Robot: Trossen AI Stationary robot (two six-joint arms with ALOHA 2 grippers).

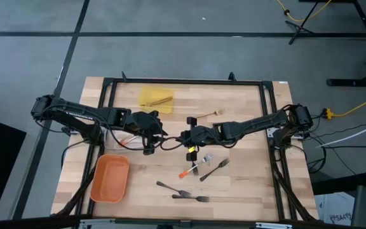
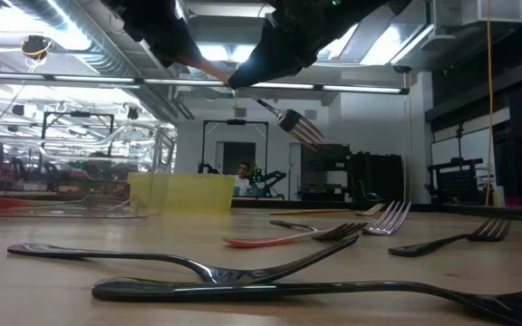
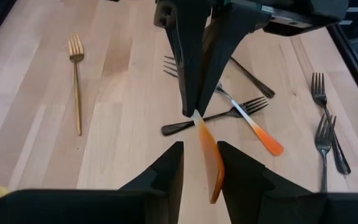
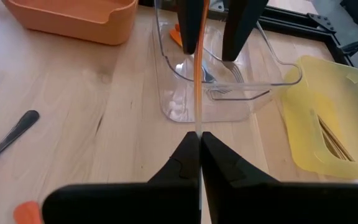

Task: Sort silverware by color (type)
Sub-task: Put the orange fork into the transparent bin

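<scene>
Right gripper (image 4: 199, 146) clamps orange-handled fork (image 3: 209, 158) | left gripper (image 3: 199, 163) part open around handle | light, stiff, slick; best gripped mid-handle

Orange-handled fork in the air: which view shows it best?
Left wrist view: the fork, orange handle inside the open left gripper, pinched by the right gripper. Low view shows tines, neck and part of the handle; right wrist, a thin edge; high view hides it.
</scene>
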